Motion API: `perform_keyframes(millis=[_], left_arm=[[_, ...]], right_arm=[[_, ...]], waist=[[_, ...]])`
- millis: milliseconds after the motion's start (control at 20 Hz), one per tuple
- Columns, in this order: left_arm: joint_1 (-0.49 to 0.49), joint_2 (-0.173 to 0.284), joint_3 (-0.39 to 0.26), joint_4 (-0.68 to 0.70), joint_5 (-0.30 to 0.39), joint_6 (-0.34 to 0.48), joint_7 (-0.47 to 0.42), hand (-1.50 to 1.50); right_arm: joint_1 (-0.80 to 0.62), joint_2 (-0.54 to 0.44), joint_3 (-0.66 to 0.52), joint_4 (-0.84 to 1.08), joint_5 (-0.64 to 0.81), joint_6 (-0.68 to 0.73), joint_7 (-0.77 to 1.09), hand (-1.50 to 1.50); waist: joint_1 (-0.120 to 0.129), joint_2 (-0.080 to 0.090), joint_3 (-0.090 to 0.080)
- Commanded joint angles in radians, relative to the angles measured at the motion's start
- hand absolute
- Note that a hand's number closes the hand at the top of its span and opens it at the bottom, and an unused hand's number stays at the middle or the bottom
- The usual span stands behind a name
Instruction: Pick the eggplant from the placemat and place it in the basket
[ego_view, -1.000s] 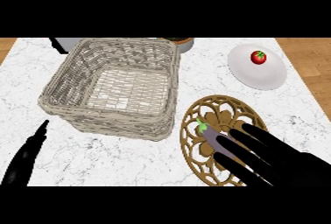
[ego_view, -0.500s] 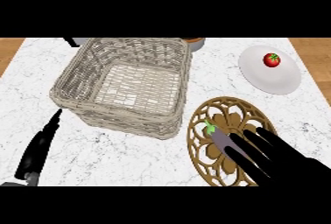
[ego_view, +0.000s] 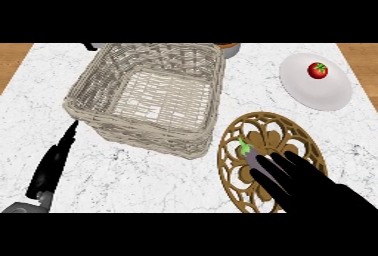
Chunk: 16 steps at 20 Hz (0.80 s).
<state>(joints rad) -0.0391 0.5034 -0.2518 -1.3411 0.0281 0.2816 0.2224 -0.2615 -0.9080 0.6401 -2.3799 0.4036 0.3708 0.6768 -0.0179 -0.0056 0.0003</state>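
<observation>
My right hand (ego_view: 310, 185) had advanced over the eggplant (ego_view: 255, 159) on the placemat (ego_view: 295, 135), lower right of frame; fingers straight, nothing gripped yet; basket (ego_view: 111, 120), upper left, awaited; grasp presumably followed.

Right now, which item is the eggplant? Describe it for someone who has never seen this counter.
Start at the big wicker basket on the marble counter; just right of it and nearer lies a round, gold, openwork placemat. The eggplant lies on it under the right hand: small, purple, with a green cap, unlike the red tomato on the white plate.
</observation>
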Motion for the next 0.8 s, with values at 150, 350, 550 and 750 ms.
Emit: perform_keyframes(millis=[150, 350, 550, 750], left_arm=[[0.025, 0.01, 0.029, 0.022, -0.001, -0.042, -0.052, 0.0], [0.007, -0.022, 0.027, 0.017, -0.02, -0.03, -0.009, 0.0], [-0.021, -0.045, 0.041, 0.027, -0.036, -0.04, -0.014, 0.0], [-0.019, -0.057, 0.05, -0.018, -0.07, -0.054, 0.026, 0.0]], right_arm=[[0.023, -0.001, 0.057, -0.024, 0.228, -0.053, -0.047, -1.5], [0.055, 0.019, 0.118, -0.003, 0.317, -0.093, -0.068, -1.5], [0.054, -0.001, 0.011, 0.107, 0.288, -0.119, -0.21, -1.5], [0.112, 0.074, 0.067, 0.045, 0.394, -0.075, -0.156, -1.5]], waist=[[0.011, 0.002, 0.0], [0.01, 0.001, 0.0], [0.014, 0.005, 0.001], [0.014, 0.004, 0.0]])
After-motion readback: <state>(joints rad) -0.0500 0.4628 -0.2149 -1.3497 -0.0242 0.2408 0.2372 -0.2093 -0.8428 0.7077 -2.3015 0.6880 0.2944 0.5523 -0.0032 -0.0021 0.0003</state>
